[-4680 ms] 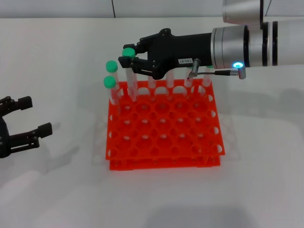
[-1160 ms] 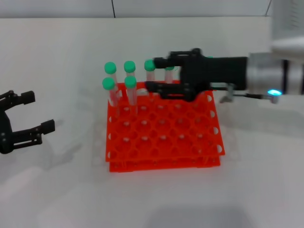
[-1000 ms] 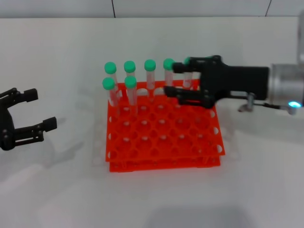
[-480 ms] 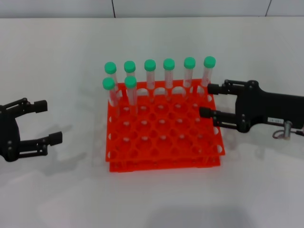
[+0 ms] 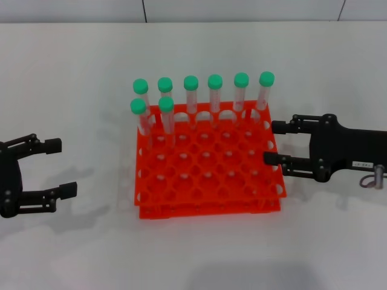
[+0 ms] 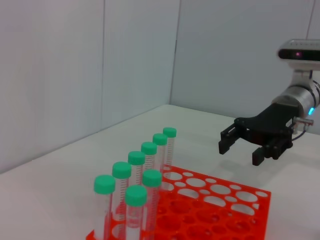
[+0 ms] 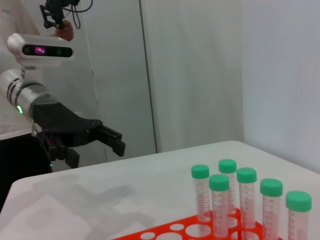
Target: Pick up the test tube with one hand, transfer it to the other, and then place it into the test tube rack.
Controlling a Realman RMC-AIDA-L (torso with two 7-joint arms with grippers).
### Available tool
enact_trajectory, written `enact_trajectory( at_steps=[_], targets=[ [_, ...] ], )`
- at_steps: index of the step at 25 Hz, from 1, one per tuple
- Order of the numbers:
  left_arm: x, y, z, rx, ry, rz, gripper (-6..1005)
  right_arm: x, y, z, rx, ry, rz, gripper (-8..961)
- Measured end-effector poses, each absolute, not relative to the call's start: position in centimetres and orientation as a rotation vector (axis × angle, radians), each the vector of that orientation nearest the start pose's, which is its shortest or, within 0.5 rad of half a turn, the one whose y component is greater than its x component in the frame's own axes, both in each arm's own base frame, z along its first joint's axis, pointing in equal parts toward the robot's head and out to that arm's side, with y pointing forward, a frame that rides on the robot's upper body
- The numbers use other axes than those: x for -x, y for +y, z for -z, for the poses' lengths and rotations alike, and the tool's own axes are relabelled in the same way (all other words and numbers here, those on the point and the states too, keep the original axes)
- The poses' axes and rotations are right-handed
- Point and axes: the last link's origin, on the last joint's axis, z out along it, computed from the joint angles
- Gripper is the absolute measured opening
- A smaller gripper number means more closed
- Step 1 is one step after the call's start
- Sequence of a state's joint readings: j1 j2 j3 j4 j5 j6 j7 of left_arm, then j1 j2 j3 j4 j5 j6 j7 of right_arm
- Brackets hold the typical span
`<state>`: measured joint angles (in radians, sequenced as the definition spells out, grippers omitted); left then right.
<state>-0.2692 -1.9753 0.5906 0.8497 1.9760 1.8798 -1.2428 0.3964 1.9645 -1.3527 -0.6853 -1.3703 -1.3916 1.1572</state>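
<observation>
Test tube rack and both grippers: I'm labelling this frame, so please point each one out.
test tube rack (image 5: 208, 175), head view, bare top grid.
left gripper (image 5: 60, 167), head view, gap between open fingertips.
right gripper (image 5: 273, 142), head view, gap between open fingertips.

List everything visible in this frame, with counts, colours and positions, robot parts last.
test tubes: eight, clear with green caps, upright in the rack; six along the far row, two in the next row at its left end.
test tube rack: one, orange-red, centre of the table.
table: one, white, under everything.
left gripper: one, black, open, empty, left of the rack.
right gripper: one, black with white label, open, empty, at the rack's right edge.
</observation>
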Motion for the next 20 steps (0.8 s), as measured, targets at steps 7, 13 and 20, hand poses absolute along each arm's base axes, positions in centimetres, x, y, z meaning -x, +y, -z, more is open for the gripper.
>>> enact_trajectory(
  at_steps=[7,13,20],
  targets=[
    [31.83,25.09,-8.46,2.724,-0.434,0.651,895,-25.03,31.85,0.79,2.768,0.284,-0.745,615],
    [31.83,25.26,-8.33,2.734,-0.441,0.638,895,-25.27,31.94,0.63,2.766,0.303,-0.732,615],
    [31.81,25.34,-8.34,2.726,-0.441,0.638,894,-25.44,31.81,0.69,2.757,0.308,-0.733,615]
  ],
)
